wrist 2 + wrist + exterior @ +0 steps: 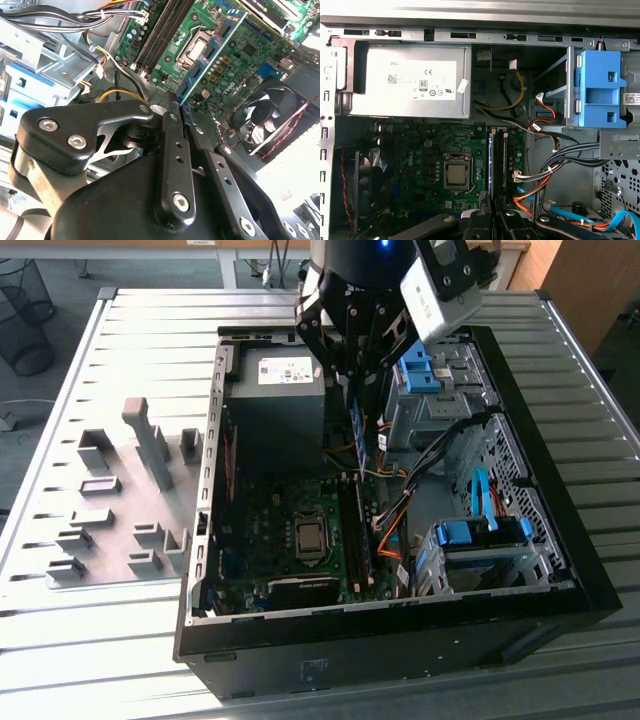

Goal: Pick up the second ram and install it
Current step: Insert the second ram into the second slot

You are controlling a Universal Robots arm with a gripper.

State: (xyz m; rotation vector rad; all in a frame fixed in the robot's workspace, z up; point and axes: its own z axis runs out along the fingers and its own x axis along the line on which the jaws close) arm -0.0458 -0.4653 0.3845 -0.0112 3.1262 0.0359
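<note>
My gripper [357, 375] hangs at top centre of the exterior view, over the open computer case [560, 540], fingers pinched on the second ram [356, 425], held on edge. My fingers [175, 150] hide little of the stick. Below, cables [395, 530] lie to one side of the memory slots [497, 160].

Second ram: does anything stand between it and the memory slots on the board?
Nothing visible does. The gripper is shut on the second ram, which hangs edge-down, lined up along the memory slots in the first wrist view. The cables lie off to one side, apart from the slots.
</note>
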